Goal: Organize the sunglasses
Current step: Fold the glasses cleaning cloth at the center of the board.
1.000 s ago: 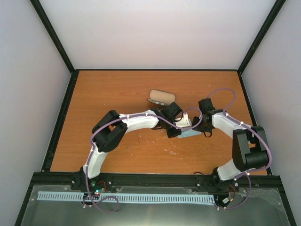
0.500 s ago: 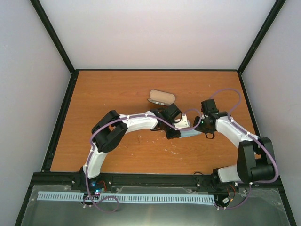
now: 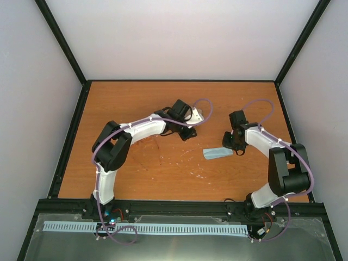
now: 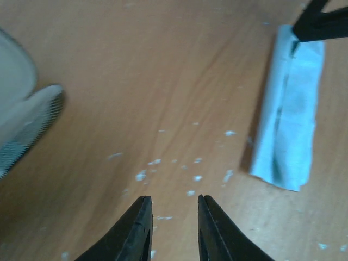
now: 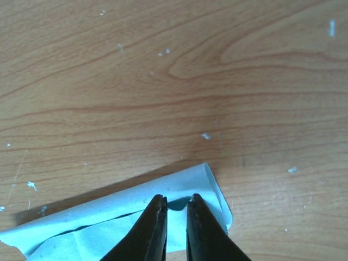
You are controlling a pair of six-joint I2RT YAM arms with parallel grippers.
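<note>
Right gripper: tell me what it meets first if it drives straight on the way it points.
The folded light blue cloth: the right gripper has its slightly parted jaws pointing down at the cloth's end, with the wooden table beneath. Whether the tips already touch it is unclear.

Overhead view onto whole table (image 3: 136, 179); wrist views close above it, blue cloth (image 3: 217, 153) common to all.

Bright, even, diffuse light.
Throws only a soft shadow beside the cloth (image 4: 288, 109) on the counter (image 4: 163, 81); blurs the left wrist view, worst at the case (image 4: 22, 119); renders the right wrist view crisp.
</note>
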